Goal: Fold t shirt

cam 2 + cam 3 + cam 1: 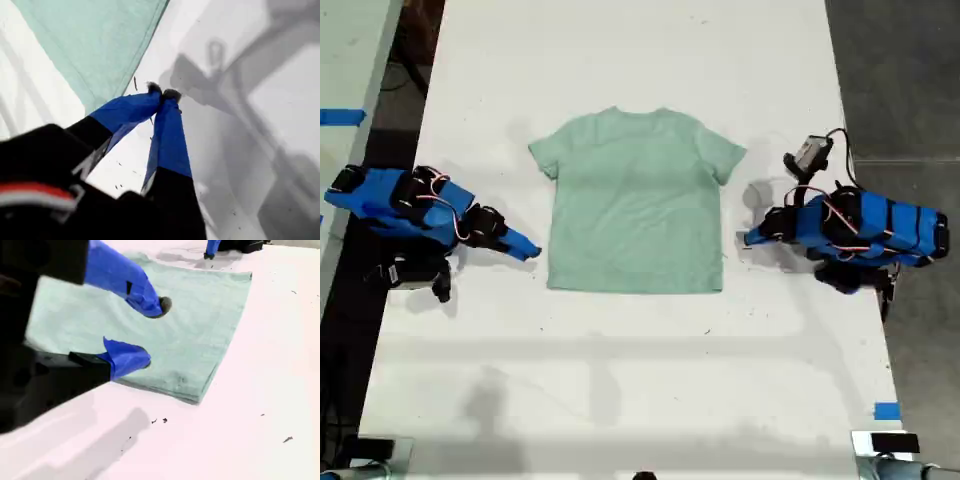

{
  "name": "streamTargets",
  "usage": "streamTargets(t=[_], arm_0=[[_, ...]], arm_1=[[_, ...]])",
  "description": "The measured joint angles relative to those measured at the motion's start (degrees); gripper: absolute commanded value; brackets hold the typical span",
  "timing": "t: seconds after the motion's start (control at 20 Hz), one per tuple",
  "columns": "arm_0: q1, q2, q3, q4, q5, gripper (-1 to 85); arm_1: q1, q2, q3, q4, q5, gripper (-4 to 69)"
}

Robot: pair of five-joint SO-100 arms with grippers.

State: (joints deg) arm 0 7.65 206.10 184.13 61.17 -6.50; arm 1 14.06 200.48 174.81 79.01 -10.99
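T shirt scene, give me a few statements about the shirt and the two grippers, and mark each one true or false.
1. The shirt lies spread flat on the table, not yet folded. True.
2. My first gripper is open. False: it is shut, with its tips together above bare table beside the shirt's edge.
3. My second gripper is open. True: it is over the shirt near a hem corner.
4. The shirt has a printed logo. False: it is plain pale green.
5. My first gripper is holding the shirt. False: nothing is between its tips.
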Motion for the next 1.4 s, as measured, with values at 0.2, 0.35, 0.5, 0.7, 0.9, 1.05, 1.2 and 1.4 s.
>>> streamTargets(t=[0.2, 0.35, 0.5, 0.7, 0.9, 1.05, 1.2, 1.4], arm_0=[[0.0, 0.0, 0.0, 0.0, 0.0, 12.6], [0.0, 0.0, 0.0, 0.0, 0.0, 12.6], [0.0, 0.0, 0.0, 0.0, 0.0, 12.6], [0.0, 0.0, 0.0, 0.0, 0.0, 12.6], [0.0, 0.0, 0.0, 0.0, 0.0, 12.6], [0.0, 0.0, 0.0, 0.0, 0.0, 12.6], [0.0, 0.0, 0.0, 0.0, 0.0, 12.6], [0.0, 0.0, 0.0, 0.0, 0.0, 12.6]], arm_1=[[0.2, 0.0, 0.0, 0.0, -1.5, 1.4], [2.4, 0.0, -0.1, 0.0, -5.9, 1.4], [3.9, 0.0, -0.5, 0.0, -7.6, 4.2], [9.0, -1.4, -4.1, 1.2, -9.4, 7.0], [23.7, -21.3, -17.3, -1.4, -19.6, 17.4], [37.4, -53.1, -42.5, -3.7, -31.2, 22.4], [41.6, -80.4, -62.8, -6.6, -35.9, 22.3], [44.1, -104.4, -75.2, -7.6, -36.8, 22.0]])
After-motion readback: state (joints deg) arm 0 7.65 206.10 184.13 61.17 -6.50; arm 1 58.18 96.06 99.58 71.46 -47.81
